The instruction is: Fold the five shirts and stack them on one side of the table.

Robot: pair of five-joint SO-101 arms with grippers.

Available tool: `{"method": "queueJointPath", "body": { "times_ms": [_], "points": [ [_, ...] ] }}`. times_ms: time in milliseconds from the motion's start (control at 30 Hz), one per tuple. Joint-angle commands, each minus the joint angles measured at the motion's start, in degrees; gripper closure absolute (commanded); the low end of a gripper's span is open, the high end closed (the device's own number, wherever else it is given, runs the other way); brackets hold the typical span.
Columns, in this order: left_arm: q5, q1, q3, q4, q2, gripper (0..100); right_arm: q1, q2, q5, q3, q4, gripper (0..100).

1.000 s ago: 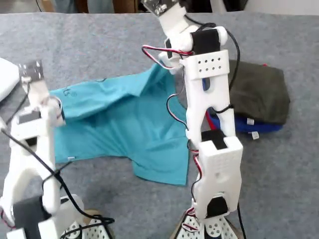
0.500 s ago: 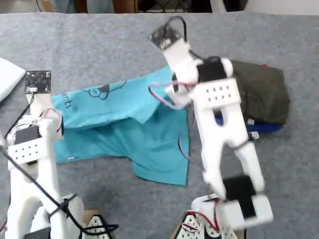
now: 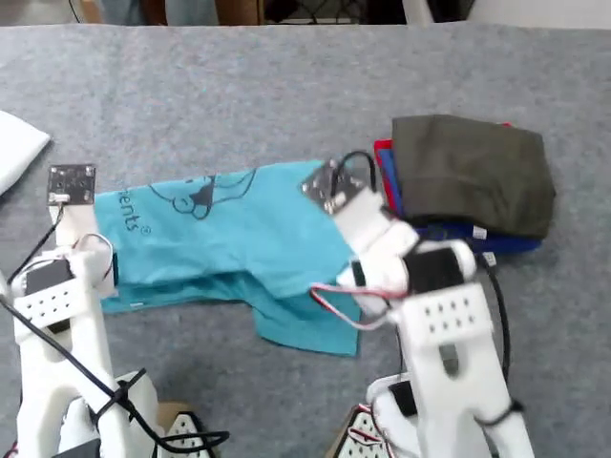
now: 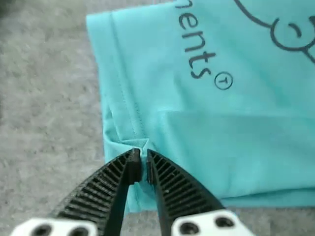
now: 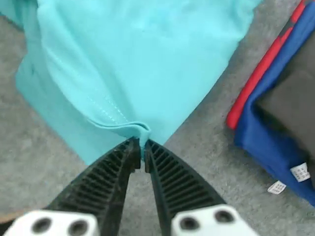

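Note:
A teal shirt (image 3: pixel 229 239) with dark print lies doubled over across the middle of the grey table (image 3: pixel 191 86). At its left end, my left gripper (image 4: pixel 140 162) is shut on a folded hem corner of the teal shirt (image 4: pixel 206 132). My right gripper (image 5: pixel 142 147) is shut on a doubled edge of the teal shirt (image 5: pixel 142 54) at its right end. The left arm (image 3: pixel 62 296) stands at the table's near left, the right arm (image 3: pixel 420 277) at the near right.
A stack of folded shirts sits at the right: olive (image 3: pixel 473 172) on top, blue (image 3: pixel 458 239) and red (image 3: pixel 384 157) beneath, also seen as blue (image 5: pixel 275 142) and red (image 5: pixel 261 83) beside my right gripper. A white object (image 3: pixel 14 148) lies at the left edge.
Both arms drew back toward the near edge with the shirt's edge in their grippers. The right arm came down from the far centre, and the teal shirt now lies folded over itself.

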Motion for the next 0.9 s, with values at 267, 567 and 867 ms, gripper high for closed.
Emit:
{"method": "queueJointPath", "body": {
  "times_ms": [267,567,867],
  "points": [
    [-3.4,-4.8,-3.1,-0.4,-0.2,97,-9.4,-10.2,14.9,5.8,7.5,98.4],
    [-3.4,-2.9,1.2,-3.9,-0.2,97,-10.5,-10.2,17.7,10.1,4.1,98.4],
    [-6.6,-2.9,1.7,-3.8,-0.2,97,-10.6,-10.5,23.2,9.4,7.2,96.7]
  ]
}}
